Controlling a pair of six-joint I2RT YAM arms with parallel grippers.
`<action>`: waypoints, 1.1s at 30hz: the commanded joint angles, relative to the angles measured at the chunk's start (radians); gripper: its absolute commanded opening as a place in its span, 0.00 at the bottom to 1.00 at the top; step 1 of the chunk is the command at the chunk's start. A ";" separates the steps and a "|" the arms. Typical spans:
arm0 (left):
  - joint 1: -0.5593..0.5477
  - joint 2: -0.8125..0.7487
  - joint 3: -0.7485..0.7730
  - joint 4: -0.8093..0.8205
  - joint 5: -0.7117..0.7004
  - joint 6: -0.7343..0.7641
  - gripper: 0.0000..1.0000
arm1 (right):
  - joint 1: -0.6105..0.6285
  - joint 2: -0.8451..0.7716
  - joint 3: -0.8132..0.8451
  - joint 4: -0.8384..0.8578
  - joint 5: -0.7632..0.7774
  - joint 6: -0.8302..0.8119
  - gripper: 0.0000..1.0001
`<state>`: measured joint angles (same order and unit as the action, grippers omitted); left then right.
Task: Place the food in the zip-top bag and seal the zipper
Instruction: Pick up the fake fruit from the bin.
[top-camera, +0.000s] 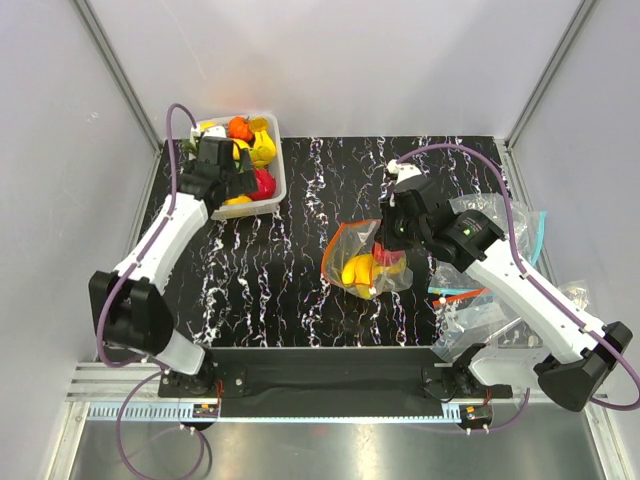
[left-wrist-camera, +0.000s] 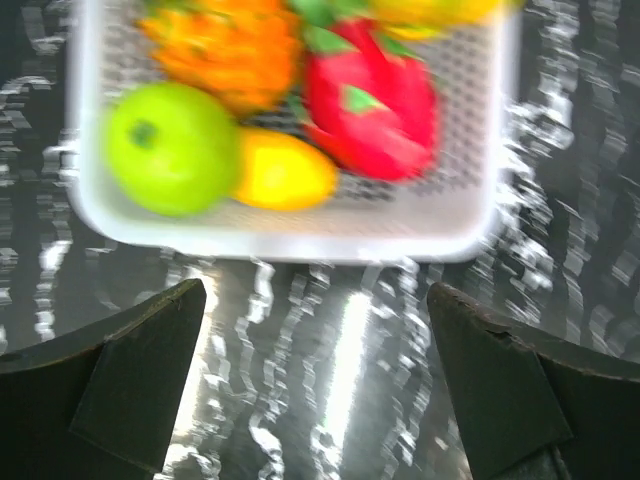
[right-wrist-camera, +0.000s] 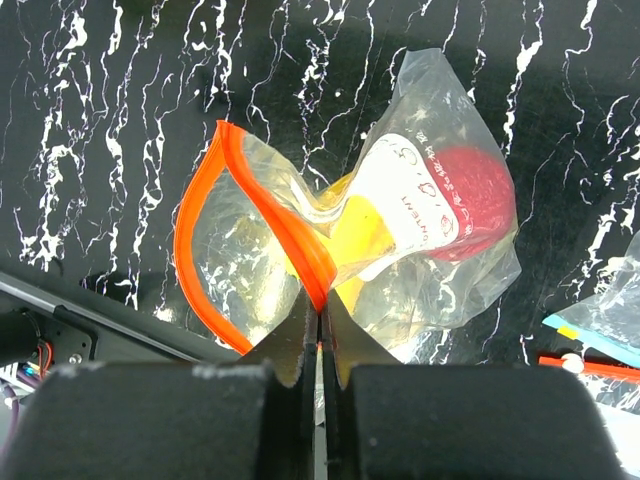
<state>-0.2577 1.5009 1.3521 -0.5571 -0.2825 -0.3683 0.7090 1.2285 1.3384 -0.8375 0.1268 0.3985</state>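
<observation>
The zip-top bag (top-camera: 362, 262) lies mid-table with its mouth gaping toward the left. Its orange-red zipper (right-wrist-camera: 205, 200) curves in an open loop. My right gripper (right-wrist-camera: 320, 310) is shut on one side of that zipper strip. Inside the bag sit a red apple (right-wrist-camera: 480, 195) and a yellow fruit (right-wrist-camera: 360, 235). My left gripper (left-wrist-camera: 315, 290) hangs open and holds nothing, just in front of the white basket (left-wrist-camera: 290, 245). In the basket lie a green apple (left-wrist-camera: 172, 147), a yellow fruit (left-wrist-camera: 285, 172), a red-and-green fruit (left-wrist-camera: 375, 100) and an orange one (left-wrist-camera: 230, 50).
The white basket (top-camera: 276, 190) stands at the table's back left. A heap of other clear bags (top-camera: 500, 300) lies at the right edge, one with a teal-blue strip (top-camera: 537, 235). Metal frame posts rise at both back corners.
</observation>
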 joint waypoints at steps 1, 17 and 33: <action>0.064 0.039 0.096 -0.004 -0.073 0.052 0.99 | 0.001 -0.026 0.001 0.025 -0.018 0.007 0.00; 0.210 0.402 0.297 -0.055 0.022 0.104 0.99 | 0.001 0.022 0.076 -0.002 -0.038 0.010 0.00; 0.212 0.165 0.161 -0.007 0.121 0.065 0.38 | 0.000 -0.006 0.033 0.012 -0.038 0.011 0.00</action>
<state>-0.0448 1.7866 1.5478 -0.6098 -0.2054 -0.2752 0.7090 1.2526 1.3655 -0.8539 0.1024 0.4053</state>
